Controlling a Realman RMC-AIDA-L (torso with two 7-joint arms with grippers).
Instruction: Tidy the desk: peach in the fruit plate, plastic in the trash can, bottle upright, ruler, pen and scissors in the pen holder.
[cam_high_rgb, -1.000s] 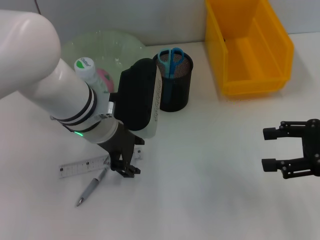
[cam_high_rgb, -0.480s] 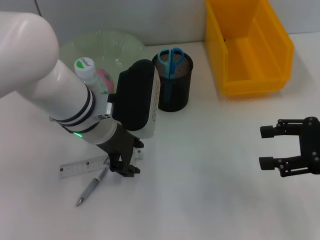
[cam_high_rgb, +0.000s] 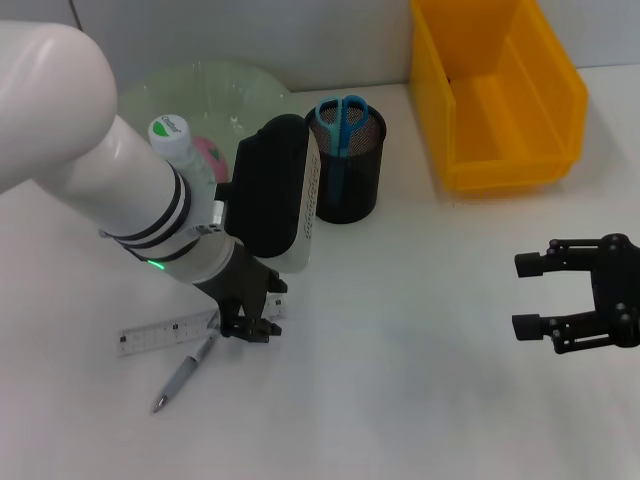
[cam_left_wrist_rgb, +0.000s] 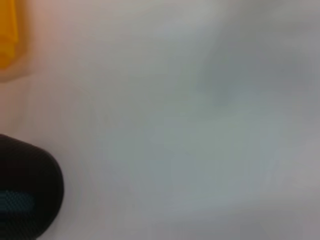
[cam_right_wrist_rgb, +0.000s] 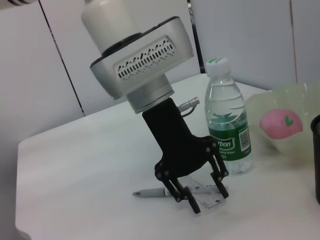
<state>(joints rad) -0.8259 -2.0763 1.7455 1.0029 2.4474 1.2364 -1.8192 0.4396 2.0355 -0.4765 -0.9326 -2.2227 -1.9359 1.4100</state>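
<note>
Ruler (cam_high_rgb: 165, 333) is lying lower left, its end between the left gripper's (cam_high_rgb: 247, 331) open fingers. Nothing is being held. Right gripper (cam_high_rgb: 531, 296) is hanging open far right.

White desk (cam_high_rgb: 420, 330) — pale grey panelled wall (cam_right_wrist_rgb: 240, 35) behind it.

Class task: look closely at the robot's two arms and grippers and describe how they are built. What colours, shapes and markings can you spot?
The left arm is a thick white tube with black bands and a small green light, ending in a white wrist block with a zigzag vent pattern and a short silver plug. Its left gripper is black, with thin linked fingers. The right gripper is also black, a forked frame with blocky fingertips.
</note>
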